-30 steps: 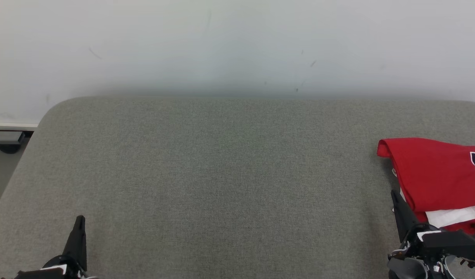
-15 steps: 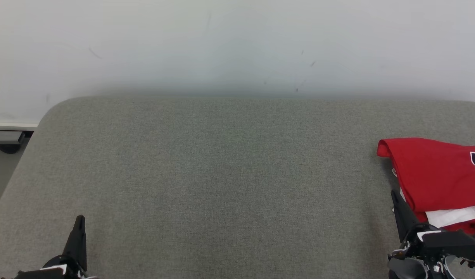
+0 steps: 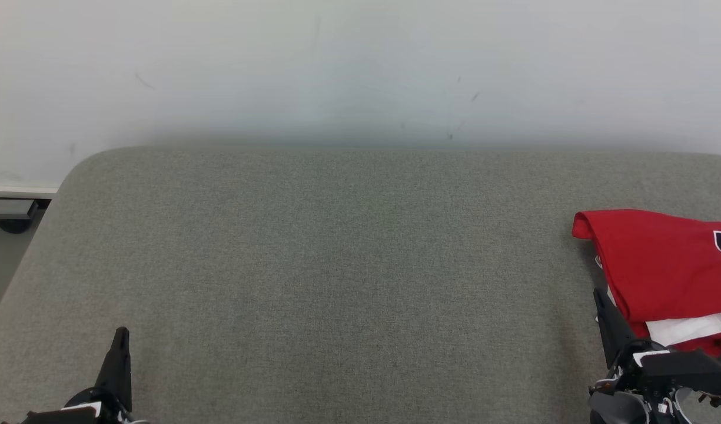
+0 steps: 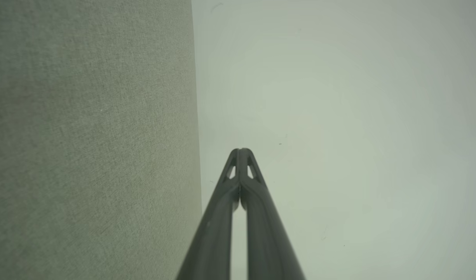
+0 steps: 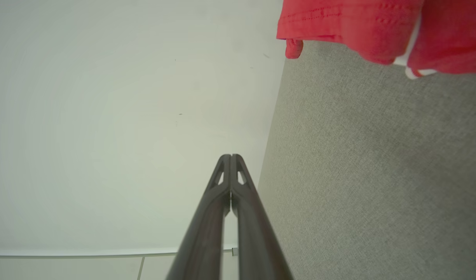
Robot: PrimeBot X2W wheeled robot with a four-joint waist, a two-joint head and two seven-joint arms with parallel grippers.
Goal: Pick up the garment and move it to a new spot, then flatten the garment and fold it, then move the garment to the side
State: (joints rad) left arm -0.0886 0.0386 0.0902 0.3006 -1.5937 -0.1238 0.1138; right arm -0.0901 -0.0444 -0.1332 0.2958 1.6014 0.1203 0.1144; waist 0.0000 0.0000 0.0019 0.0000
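grey padded surface (image 3: 336, 265) lying against a pale wall (image 3: 360, 59), red garment (image 3: 660, 265) sitting at its right edge.
the garment, red with white trim and a dark printed figure, is lying in folds just beside the right gripper (image 3: 597, 292), whose fingers are pressing together on nothing, tips clear of the cloth. the left gripper (image 3: 122, 331) is hovering low at the near left, well apart from the garment, its fingers likewise meeting with nothing between them.

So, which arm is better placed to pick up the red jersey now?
Right. The right tool, shut, sits next to the red jersey on the right side of the grey padded surface. The left tool, also shut, is far across it. The right tool must open first.
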